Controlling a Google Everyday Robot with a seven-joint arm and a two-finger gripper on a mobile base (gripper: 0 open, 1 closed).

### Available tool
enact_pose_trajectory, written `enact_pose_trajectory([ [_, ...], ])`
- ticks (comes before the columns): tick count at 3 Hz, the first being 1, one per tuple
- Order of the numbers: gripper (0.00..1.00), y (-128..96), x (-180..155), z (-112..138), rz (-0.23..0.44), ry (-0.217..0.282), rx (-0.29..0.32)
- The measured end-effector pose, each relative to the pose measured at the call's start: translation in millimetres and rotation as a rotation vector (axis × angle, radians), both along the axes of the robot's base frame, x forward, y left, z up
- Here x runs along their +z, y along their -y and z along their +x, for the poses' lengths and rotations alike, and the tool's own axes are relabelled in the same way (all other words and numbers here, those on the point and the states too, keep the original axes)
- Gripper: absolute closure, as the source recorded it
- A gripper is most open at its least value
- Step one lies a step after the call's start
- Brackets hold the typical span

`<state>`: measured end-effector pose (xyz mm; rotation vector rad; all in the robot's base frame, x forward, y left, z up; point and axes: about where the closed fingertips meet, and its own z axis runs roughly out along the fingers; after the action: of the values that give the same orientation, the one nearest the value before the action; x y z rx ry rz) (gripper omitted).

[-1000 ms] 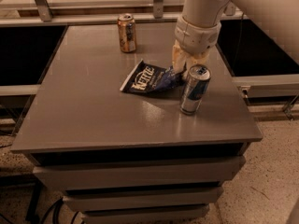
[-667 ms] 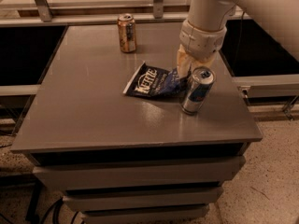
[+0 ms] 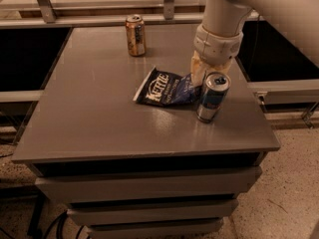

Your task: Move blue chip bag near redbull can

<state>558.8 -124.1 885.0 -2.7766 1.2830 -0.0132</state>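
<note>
Your gripper has its fingers at the end of the blue chip bag; just beside the fingers stands the redbull can, on the table.

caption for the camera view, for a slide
Gripper at the end of the blue chip bag beside the redbull can.

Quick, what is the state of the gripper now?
Gripper: at the right end of the blue chip bag, beside the redbull can; open or closed cannot be told.
</note>
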Motion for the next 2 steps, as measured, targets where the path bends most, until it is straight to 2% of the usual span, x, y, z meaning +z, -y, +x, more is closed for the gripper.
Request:
enact_pose_trajectory([
  [2,0.36,2.3,-0.7,6.0,-0.010,-0.004,0.001],
])
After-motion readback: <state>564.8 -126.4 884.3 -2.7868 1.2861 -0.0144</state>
